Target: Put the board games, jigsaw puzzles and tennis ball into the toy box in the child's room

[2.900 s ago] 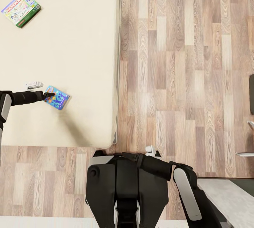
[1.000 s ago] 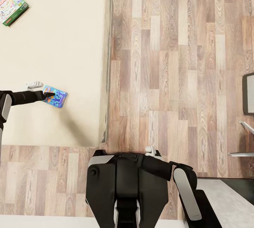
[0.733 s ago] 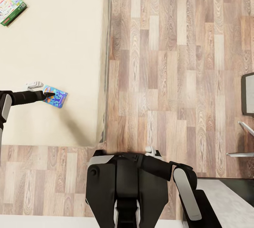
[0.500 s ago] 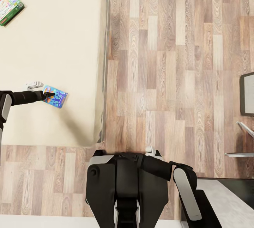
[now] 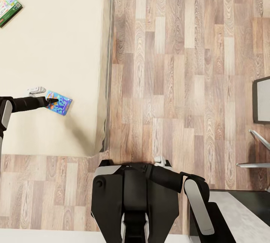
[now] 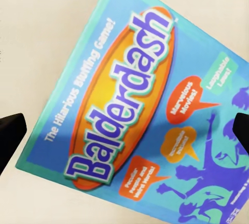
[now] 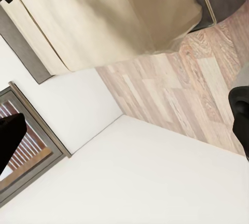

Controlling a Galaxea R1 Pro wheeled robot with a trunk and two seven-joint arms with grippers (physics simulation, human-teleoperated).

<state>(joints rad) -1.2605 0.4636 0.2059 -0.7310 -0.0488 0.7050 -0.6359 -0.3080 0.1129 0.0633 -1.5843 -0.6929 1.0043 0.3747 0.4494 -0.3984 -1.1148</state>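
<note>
1. Fingers of the left end effector (image 5: 51, 101) are straddling the blue board game (image 5: 59, 103), gripping its edge above the bed (image 5: 56, 40).
2. Right end effector (image 5: 160, 160) is hanging near the bed's corner, grip state indiscernible.
3. Green-edged board game (image 5: 7, 2) is lying at the bed's far edge.

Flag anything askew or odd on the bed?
Nothing damaged or spilled. Both games are skewed to the bed's edges: the blue Balderdash box held above the bed by the left gripper, whose fingertips straddle it in the left wrist view, and the green-edged board game at the far corner, cut off by the frame edge.
</note>
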